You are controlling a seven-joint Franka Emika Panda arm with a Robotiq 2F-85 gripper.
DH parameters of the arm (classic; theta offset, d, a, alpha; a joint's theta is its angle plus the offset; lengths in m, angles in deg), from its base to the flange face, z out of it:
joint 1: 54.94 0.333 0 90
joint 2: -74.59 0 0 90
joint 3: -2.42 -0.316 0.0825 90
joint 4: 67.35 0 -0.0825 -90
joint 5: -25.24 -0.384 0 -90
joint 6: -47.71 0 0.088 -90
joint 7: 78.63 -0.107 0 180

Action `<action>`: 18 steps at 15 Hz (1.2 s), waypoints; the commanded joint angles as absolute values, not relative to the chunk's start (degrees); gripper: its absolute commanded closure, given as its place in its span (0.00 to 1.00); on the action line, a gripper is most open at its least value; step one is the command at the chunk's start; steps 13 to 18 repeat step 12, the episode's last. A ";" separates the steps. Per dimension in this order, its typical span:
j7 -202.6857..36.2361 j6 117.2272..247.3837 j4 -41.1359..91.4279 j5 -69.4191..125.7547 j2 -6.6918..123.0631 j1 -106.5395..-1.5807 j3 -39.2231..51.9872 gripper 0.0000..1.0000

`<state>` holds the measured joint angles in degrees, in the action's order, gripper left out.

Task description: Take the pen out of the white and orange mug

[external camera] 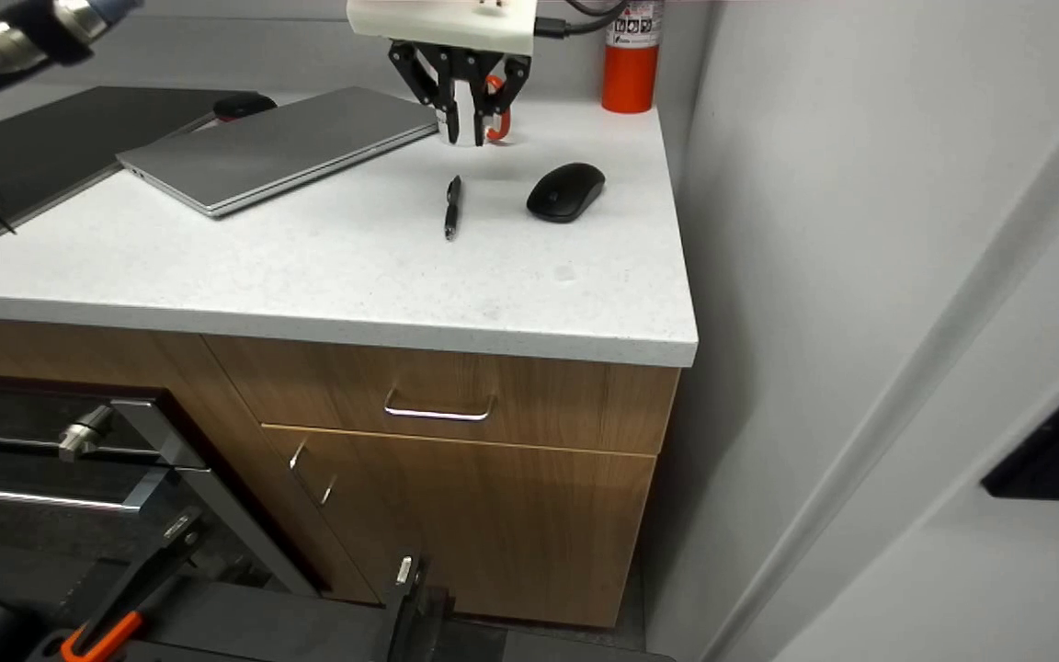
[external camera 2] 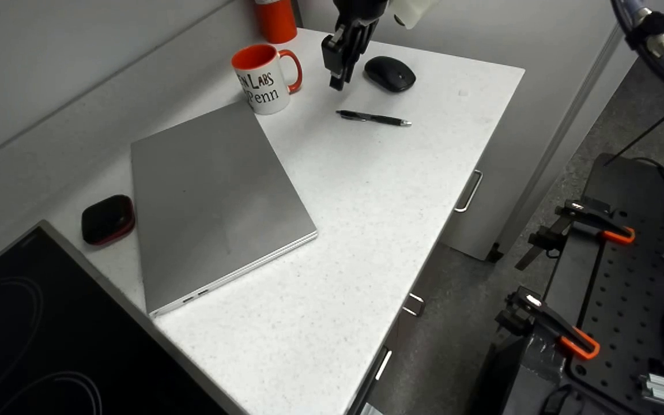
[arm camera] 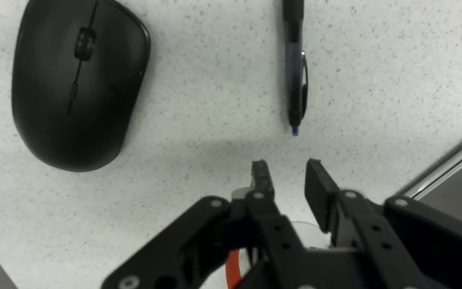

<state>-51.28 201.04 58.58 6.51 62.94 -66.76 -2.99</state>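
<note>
The pen (external camera: 452, 208) is a thin black stick with a clip. It lies flat on the white counter in both exterior views, outside the mug (external camera 2: 373, 119). In the wrist view the pen (arm camera: 294, 72) is just beyond my fingertips, its blue end towards them. The white and orange mug (external camera 2: 264, 89) stands upright with an orange inside and handle; nothing sticks out of its rim. In an exterior view the mug (external camera: 499, 127) is mostly hidden behind my gripper (external camera: 466, 140). My gripper (arm camera: 287, 161) is partly open and empty, pointing down above the counter between mug and pen (external camera 2: 338, 80).
A black mouse (external camera: 566, 192) lies beside the pen. A closed grey laptop (external camera 2: 217, 202) lies on the mug's other side, with a small black and red case (external camera 2: 108, 220) and a black cooktop (external camera 2: 26, 328) past it. A red cylinder (external camera: 631, 78) stands at the back corner.
</note>
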 commanded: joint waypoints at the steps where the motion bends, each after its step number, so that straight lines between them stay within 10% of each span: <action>1: -54.19 201.44 56.47 6.54 62.34 -65.41 -1.56 0.39; 6: -54.95 200.06 53.38 5.47 61.42 -65.71 -1.51 0.01; 18: -53.87 200.53 53.58 5.57 61.44 -65.88 -1.73 0.00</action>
